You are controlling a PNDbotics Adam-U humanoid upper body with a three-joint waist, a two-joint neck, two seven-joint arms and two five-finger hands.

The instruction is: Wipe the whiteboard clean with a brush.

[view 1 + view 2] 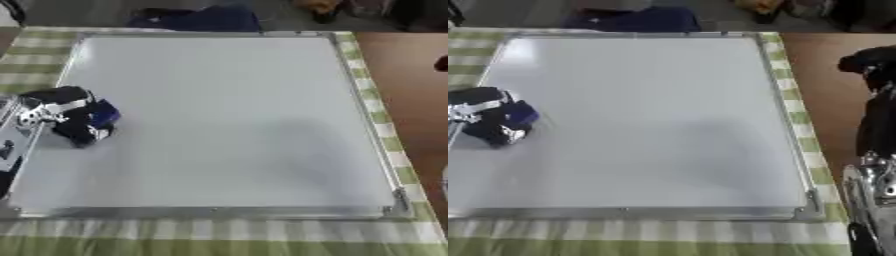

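A large whiteboard [227, 120] with a silver frame lies flat on a green checked cloth; its surface looks white with no marks that I can make out. My left hand [72, 116] rests on the board's left part, fingers curled round a blue brush [104, 115] pressed to the board. My right arm shows at the right edge of the right eye view, off the board over the brown table; a dark shape that may be my right hand [870, 61] sits at its upper end, blurred.
The green checked cloth [219, 240] extends past the board at the front and sides. Brown tabletop [411, 85] lies to the right. A dark blue object [201, 20] sits just beyond the board's far edge.
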